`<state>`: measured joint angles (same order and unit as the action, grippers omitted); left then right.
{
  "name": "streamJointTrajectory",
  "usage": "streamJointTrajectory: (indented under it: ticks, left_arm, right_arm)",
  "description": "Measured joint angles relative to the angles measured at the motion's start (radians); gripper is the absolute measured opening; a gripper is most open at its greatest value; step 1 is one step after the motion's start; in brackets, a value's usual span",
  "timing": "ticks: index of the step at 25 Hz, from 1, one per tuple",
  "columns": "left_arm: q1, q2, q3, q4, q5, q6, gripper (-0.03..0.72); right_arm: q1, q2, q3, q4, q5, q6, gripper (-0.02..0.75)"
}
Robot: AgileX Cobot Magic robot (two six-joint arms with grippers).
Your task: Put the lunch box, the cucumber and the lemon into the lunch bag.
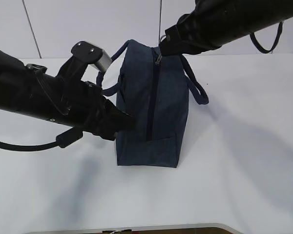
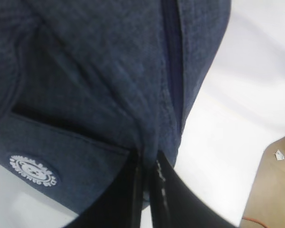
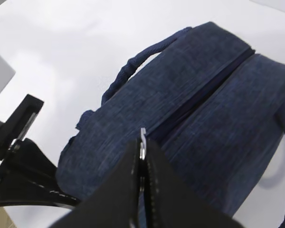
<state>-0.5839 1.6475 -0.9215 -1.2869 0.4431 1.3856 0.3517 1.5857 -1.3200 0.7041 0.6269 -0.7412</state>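
The lunch bag (image 1: 149,109) stands mid-tabletop, zipped. The left gripper (image 2: 146,183) pinches its fabric; the right gripper (image 3: 142,152) pinches the zipper pull (image 3: 142,140). Hold tight and pull along the zipper (image 1: 152,95) slowly.

The exterior view looks down at a slant across the white worktop (image 1: 244,146) onto the lunch bag (image 1: 151,112), both arms entering from either side. Each wrist view sits very close to that same bag, showing fabric and zipper (image 2: 173,61)
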Motion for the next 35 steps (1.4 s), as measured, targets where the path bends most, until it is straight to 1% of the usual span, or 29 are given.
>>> streamJointTrajectory:
  ticks: [5, 12, 24, 32, 35]
  left_arm:
    - [0.000, 0.000, 0.000, -0.002, -0.002, 0.000, -0.014]
    - [0.000, 0.000, 0.000, -0.002, -0.007, 0.000, -0.014]
    - [0.000, 0.000, 0.000, -0.002, -0.008, 0.000, -0.015]
    - [0.000, 0.000, 0.000, -0.002, -0.008, 0.000, -0.015]
    - [0.000, 0.000, 0.000, -0.002, -0.008, 0.000, -0.015]
  right_arm:
    - [-0.002, 0.056, -0.072, 0.000, -0.002, 0.000, 0.005]
    - [-0.013, 0.191, -0.245, -0.002, 0.037, 0.001, 0.005]
    - [-0.075, 0.351, -0.445, -0.016, 0.097, 0.023, 0.005]
    - [-0.083, 0.473, -0.623, -0.047, 0.141, 0.054, 0.005]
    - [-0.089, 0.525, -0.694, -0.075, 0.163, 0.076, 0.005]
